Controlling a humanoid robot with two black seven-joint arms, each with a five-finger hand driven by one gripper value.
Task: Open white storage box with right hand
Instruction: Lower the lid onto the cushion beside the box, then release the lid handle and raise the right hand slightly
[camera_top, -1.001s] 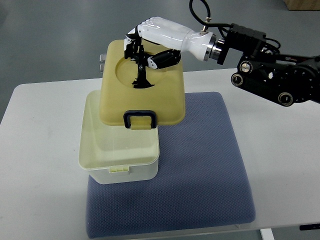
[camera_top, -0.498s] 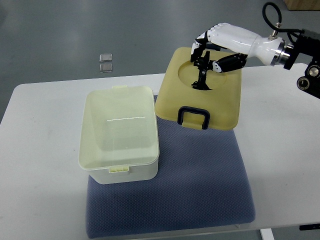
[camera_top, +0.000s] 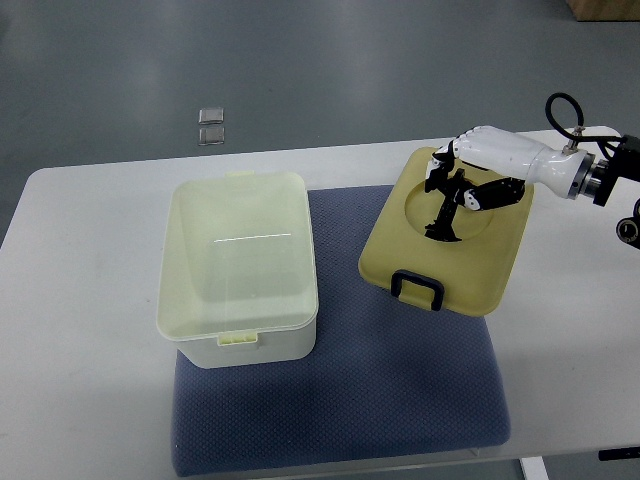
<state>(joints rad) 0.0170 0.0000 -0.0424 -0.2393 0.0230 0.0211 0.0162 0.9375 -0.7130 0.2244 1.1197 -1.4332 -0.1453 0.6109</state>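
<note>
Fingers (camera_top: 440, 172) of the right hand (camera_top: 480, 165) are curled around the black handle (camera_top: 443, 208) at the centre of the yellowish lid (camera_top: 447, 245), held right of centre in the frame. Box (camera_top: 240, 265) stands uncovered left of centre, its inside pale. Both sit over a blue mat (camera_top: 400, 380) on the white table (camera_top: 80, 330), well apart.

Plastic box, cloth mat

The white storage box (camera_top: 238, 268) and yellow lid (camera_top: 447, 232) looked like smooth plastic; the blue mat (camera_top: 400, 380) looked like bumpy cloth.
</note>
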